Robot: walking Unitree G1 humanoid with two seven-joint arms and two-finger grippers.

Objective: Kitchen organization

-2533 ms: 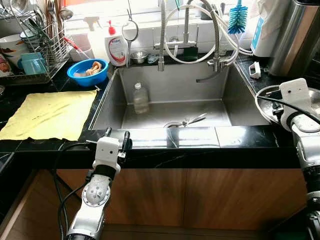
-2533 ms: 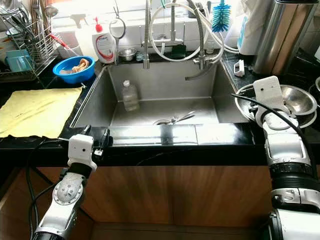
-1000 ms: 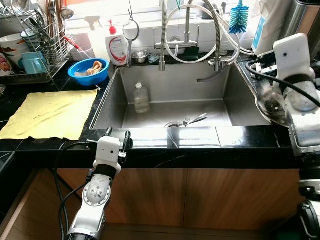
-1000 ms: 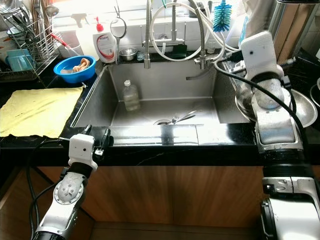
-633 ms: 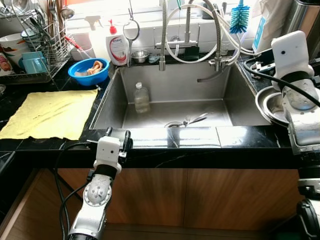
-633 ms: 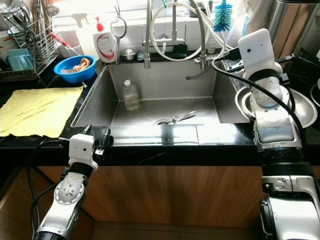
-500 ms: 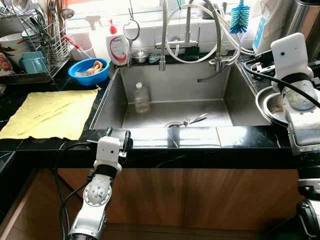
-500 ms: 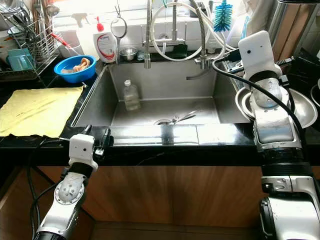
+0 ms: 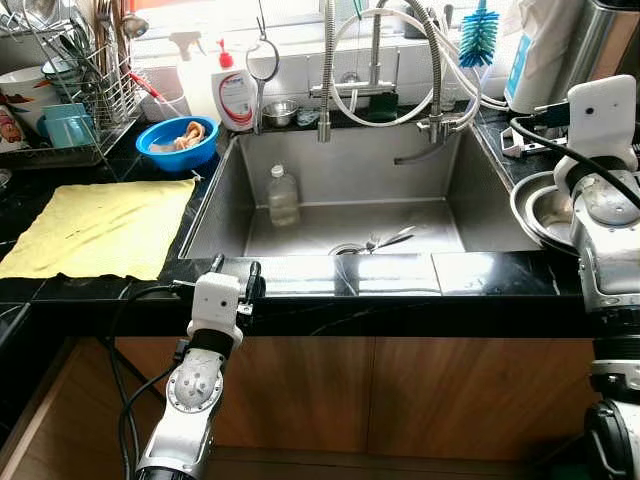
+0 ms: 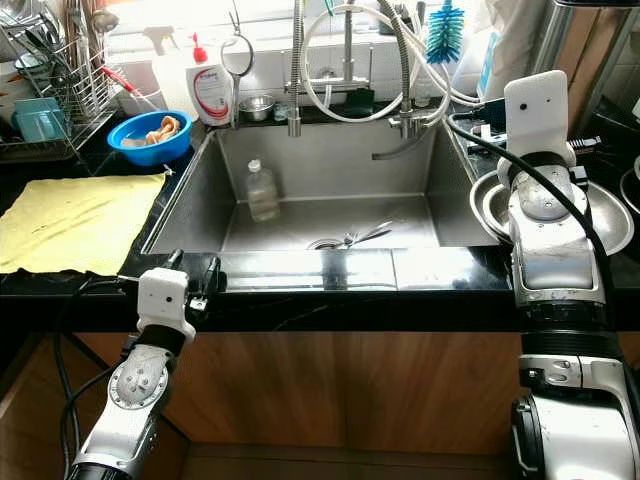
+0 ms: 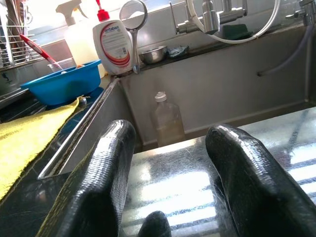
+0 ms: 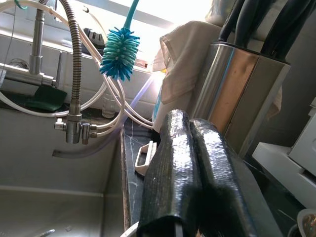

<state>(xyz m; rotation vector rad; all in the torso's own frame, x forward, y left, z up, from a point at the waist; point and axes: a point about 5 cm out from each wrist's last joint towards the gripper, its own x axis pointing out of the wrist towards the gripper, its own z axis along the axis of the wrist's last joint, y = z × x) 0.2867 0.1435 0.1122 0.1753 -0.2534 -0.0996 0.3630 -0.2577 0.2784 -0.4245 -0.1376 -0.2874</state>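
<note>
Two arms were in view at a steel sink (image 9: 350, 190) set in a black counter (image 9: 480, 275). The left gripper (image 9: 232, 272) rested low at the front edge of the counter, at the left corner of the sink, and its two black fingers (image 11: 106, 173) stood well apart with nothing between them. Ahead of this gripper, inside the sink, a small clear bottle (image 9: 282, 195) stood upright near the left wall. Further to the right of it, near the drain, some cutlery (image 9: 385, 240) lay on the sink floor. To the left of the gripper a yellow cloth (image 9: 100, 228) lay flat on the counter, and beyond the cloth was a blue bowl (image 9: 176, 142), with a dish rack (image 9: 70, 90) further left. A soap bottle (image 9: 232, 92) stood behind the sink's left corner.

The right gripper (image 12: 197, 173) was raised over the counter to the right of the sink, and its fingers (image 12: 170, 168) were pressed together, with nothing held between them. Just under the right wrist, steel bowls (image 10: 600, 215) sat nested on the counter. Ahead of this gripper were a small white brush (image 12: 143, 159) on the counter, a tall steel canister (image 12: 232, 94) beside it, and a blue bottle brush (image 12: 118, 57) higher up near the faucet hoses (image 12: 74, 74).
</note>
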